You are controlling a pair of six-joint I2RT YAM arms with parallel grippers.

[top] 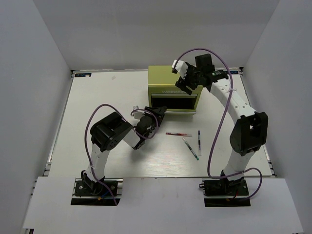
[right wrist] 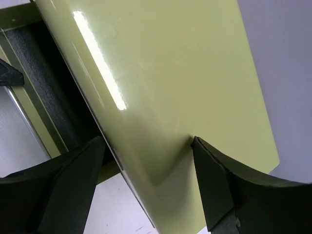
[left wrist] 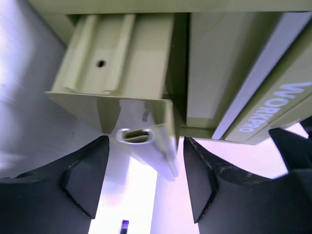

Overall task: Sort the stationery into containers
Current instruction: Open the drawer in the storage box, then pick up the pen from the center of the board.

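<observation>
**A:** Where are the pens?

**B:** Nearest the arm bases, loose on the table (top: 97, 97) in front of the chest. A red pen (top: 178, 134) lies crosswise, a dark blue pen just right of it points away, and a pale pen slants below them. None of them touch. (A fourth I cannot find in any view.) I see nothing in a container yet.

**A:** And the left arm?

**B:** The left gripper (top: 159, 113) is just beyond the pens, at the left front corner of the drawer (left wrist: 122, 53). The drawer stands pulled out, with its dark inside showing from above. In the wrist view the jaws are spread, one finger on each side of the end of the drawer pull (left wrist: 134, 136). There is a gap on both sides, so it holds nothing.

**A:** Farther back?

**B:** The right gripper (right wrist: 146, 146) sits over the top of the tool chest (top: 165, 77) with its fingers wide apart, gripping nothing. I cannot tell whether it presses on the lid.

**A:** So the step?

**B:** I judge it to be getting the drawer fully open. The left gripper should back away from the pull without twisting. The right arm should steady the chest so the whole box does not slide onto the pens. The drawer should stay on its runners.
</observation>
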